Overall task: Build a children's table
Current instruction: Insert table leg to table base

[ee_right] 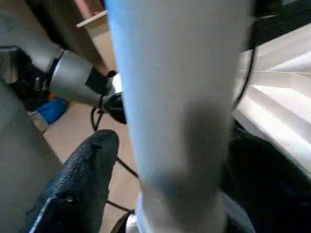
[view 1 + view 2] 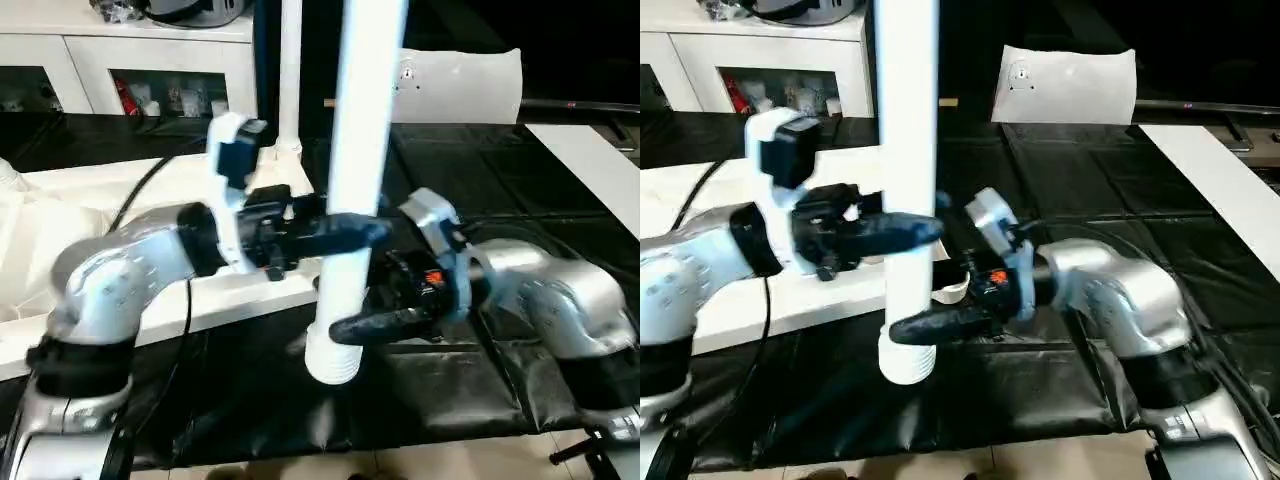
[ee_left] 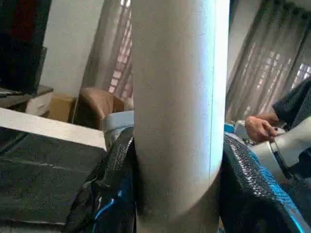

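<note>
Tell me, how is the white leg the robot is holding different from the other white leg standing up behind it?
The held leg is up off the black-covered work surface, between the left gripper and right gripper; the far leg stands fixed on the table top. The held leg looks thicker because it is nearer, and its ribbed end shows; the far leg's end sits hidden in a corner socket. Both are round, white and upright.

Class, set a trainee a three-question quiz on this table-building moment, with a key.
1. True or false: the white leg lies flat on the black work surface.
2. Which gripper grips the leg higher up: A left, B right?
3. Fill in: the leg's ribbed end points ____.

Key: 1 false, it is held upright. 2 A, the left gripper is above the right gripper. 3 down.
</note>
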### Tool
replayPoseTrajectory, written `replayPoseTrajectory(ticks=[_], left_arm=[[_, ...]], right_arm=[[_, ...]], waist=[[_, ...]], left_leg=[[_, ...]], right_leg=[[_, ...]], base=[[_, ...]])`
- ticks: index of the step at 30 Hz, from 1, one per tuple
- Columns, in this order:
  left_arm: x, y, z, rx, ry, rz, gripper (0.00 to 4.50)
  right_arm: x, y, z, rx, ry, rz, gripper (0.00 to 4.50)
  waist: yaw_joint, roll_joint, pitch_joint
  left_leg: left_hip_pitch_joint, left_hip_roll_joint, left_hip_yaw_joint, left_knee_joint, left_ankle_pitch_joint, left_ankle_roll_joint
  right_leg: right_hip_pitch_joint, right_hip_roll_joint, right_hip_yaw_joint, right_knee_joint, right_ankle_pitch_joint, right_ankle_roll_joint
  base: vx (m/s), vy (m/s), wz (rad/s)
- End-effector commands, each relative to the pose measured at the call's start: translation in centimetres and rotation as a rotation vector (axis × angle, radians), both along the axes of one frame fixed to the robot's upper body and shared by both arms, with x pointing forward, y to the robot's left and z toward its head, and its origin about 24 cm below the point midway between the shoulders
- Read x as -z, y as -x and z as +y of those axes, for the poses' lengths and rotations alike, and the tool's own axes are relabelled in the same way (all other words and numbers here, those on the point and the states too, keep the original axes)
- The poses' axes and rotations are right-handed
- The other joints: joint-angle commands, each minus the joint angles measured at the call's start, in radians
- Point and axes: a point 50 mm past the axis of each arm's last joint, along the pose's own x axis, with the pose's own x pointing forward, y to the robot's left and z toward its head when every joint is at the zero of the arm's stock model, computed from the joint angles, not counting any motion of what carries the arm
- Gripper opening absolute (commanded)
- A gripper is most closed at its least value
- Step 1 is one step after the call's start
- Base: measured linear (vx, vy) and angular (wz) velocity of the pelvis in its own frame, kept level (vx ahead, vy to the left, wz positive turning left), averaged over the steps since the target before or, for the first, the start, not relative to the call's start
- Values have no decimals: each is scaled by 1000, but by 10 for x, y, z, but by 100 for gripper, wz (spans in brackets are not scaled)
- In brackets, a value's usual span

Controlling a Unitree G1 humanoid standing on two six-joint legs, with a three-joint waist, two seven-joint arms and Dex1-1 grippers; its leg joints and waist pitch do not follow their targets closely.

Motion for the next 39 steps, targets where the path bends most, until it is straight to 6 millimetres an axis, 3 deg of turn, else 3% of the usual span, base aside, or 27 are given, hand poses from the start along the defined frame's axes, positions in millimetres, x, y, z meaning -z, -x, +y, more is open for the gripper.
replayPoseTrajectory(ticks=[1, 8, 15, 21, 25, 26, 32, 33, 39], left_arm=[[-4, -1, -2, 11, -10, -31, 185], [-6, -5, -6, 15, 6, -48, 185], [-6, -5, -7, 16, 11, -56, 185], [-5, -5, -9, 22, 7, -59, 185], [-4, -5, -9, 21, 1, -61, 185], [-4, -5, -8, 23, -4, -61, 185], [-2, -4, -9, 34, -19, -64, 185], [-2, -4, -9, 35, -20, -64, 185], [-1, -3, -8, 38, -26, -67, 185]], right_arm=[[-1, -2, -1, -14, 12, -19, 334], [4, -2, 4, -40, 19, -22, 281], [5, -4, 6, -38, 6, -12, 217], [5, -2, 7, -52, -4, -2, 196], [5, -4, 9, -34, 5, -9, 195], [5, -5, 9, -33, 7, -4, 251], [3, -6, 11, -26, 1, 1, 306], [3, -6, 11, -27, 2, 1, 308], [3, -6, 9, -41, 11, 0, 308]], waist=[[0, 10, -67], [-1, 10, -70], [-2, 10, -69], [-1, 9, -69], [-1, 8, -69], [-2, 6, -69], [-1, 8, -69], [-2, 4, -69], [-1, 7, -69]], left_leg=[[-6, 3, 14, -66, -148, 6], [-7, 4, 14, -65, -138, 2], [-6, 3, 15, -65, -144, 5], [-6, 4, 16, -65, -139, 5], [-7, 4, 16, -65, -135, 5], [-7, 4, 16, -66, -136, 5], [-6, 5, 16, -66, -137, 4], [-6, 5, 16, -65, -134, 4], [-7, 5, 16, -65, -130, 3]], right_leg=[[65, -51, 45, -82, -371, -103], [67, -51, 46, -75, -318, -129], [66, -51, 45, -77, -334, -125], [67, -51, 46, -76, -328, -128], [67, -51, 46, -75, -330, -126], [66, -51, 46, -76, -332, -125], [66, -52, 46, -76, -337, -122], [66, -52, 46, -76, -334, -122], [66, -52, 47, -74, -323, -127]], base=[[0, 0, 0], [0, 0, 0], [0, 0, 0], [0, 0, 0], [0, 0, 0], [0, 0, 0], [0, 0, 0], [0, 0, 0], [0, 0, 0]])
